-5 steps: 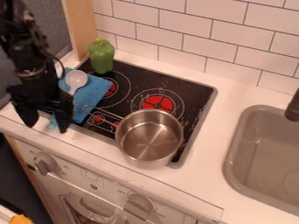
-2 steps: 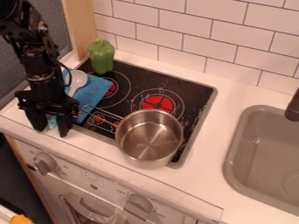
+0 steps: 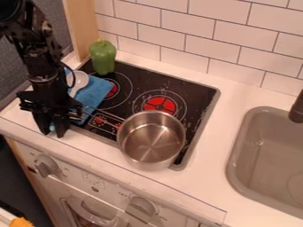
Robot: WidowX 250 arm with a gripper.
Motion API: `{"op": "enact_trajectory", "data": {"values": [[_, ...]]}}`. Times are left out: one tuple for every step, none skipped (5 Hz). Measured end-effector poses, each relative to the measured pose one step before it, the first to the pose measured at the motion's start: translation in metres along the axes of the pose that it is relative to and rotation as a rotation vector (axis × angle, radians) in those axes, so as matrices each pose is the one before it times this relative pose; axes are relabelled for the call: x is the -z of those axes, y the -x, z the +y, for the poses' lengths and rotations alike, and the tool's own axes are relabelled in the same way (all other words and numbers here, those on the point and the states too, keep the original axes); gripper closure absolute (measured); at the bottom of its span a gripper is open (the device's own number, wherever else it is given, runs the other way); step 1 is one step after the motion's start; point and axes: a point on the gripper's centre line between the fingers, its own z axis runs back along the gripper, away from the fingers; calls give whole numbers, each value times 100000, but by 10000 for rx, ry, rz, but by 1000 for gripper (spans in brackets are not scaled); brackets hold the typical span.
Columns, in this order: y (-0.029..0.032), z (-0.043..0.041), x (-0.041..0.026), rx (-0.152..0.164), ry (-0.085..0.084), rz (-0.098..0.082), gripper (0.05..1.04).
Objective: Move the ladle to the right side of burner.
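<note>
A pale white surface (image 3: 234, 96) runs across the view, with a grey sink (image 3: 235, 148) set into it at the right. Left of the sink, a black cooktop (image 3: 190, 90) with a grey rim lies in the surface, marked with red-centred burners (image 3: 160, 104). A green pepper (image 3: 103, 57) stands upright at its back left corner, a blue cloth (image 3: 95, 94) lies spread over its left part, and a metal pot (image 3: 151, 141) stands near its front edge, handle pointing left.

Glossy metal pot (image 3: 151, 141), matt blue cloth (image 3: 93, 95), smooth white plastic-looking ladle (image 3: 77, 81)
</note>
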Motion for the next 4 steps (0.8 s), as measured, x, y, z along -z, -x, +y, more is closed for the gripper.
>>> {"op": "enact_trajectory", "data": {"values": [[731,-51,-2841,-407,-378,-92,749],[-54,-1095,-2830,-228,-543,-27,749],[-2466,-3840,-1810,1031,530,-642,749],[-2742,-4571,778,1112,358,-5,749]]}}
